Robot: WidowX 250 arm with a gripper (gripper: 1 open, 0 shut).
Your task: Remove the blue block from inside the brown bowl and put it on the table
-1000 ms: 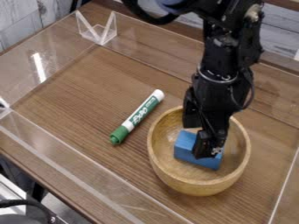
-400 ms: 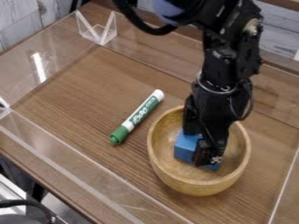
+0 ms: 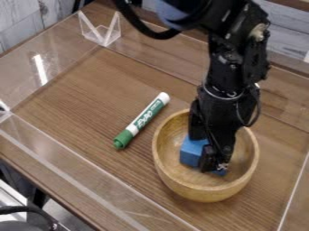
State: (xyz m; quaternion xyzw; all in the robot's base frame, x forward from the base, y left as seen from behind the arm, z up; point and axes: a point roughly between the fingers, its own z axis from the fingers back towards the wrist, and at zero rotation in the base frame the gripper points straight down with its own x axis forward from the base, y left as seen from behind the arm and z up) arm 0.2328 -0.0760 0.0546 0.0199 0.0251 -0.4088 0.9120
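The blue block [image 3: 193,152] lies inside the brown bowl [image 3: 176,178], which stands on the table [image 3: 85,99] at the front right. My gripper [image 3: 208,144] points straight down into the bowl, its black fingers [image 3: 219,150] lowered around the block's right side. The jaws stand wide open and I see no squeeze on the block. The arm hides the far side of the bowl and part of the block.
A green-and-white marker [image 3: 141,119] lies on the table just left of the bowl. Low clear acrylic walls [image 3: 72,153] edge the tabletop, and a clear angled stand [image 3: 100,27] sits at the back left.
The arm's upper part has shifted slightly; the gripper stays low in the bowl at the block, still open.
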